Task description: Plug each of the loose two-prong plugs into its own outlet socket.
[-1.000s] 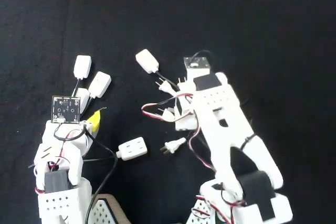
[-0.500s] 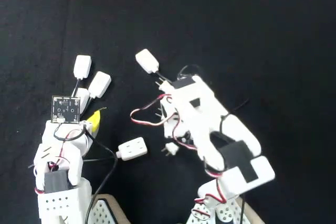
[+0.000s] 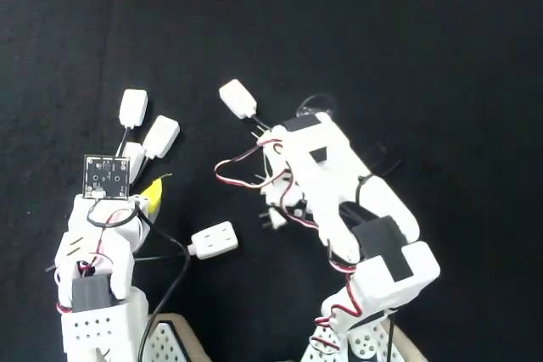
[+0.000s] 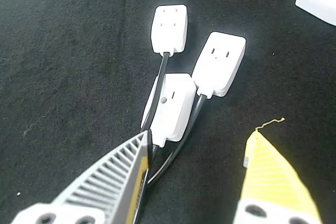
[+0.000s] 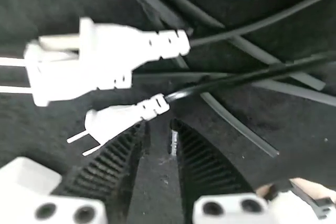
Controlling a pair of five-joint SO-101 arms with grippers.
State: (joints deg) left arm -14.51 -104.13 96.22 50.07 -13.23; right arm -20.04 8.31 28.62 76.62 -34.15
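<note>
Plugs (image 5: 105,59) lie just past the right gripper (image 5: 159,123), clenched empty; the left gripper (image 4: 199,134), spread wide, faces three sockets (image 4: 169,22).

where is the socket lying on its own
In the high view the lone socket lies between the left arm and the right arm, a loose plug to its right.

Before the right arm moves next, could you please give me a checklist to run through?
1. The left pincer is open: ok.
2. The far outlet shows empty slots: ok.
3. The small plug has clear prongs: ok.
4. The right pincer grips the small plug: cannot tell.
5. The cables lie untangled: not ok.
</note>
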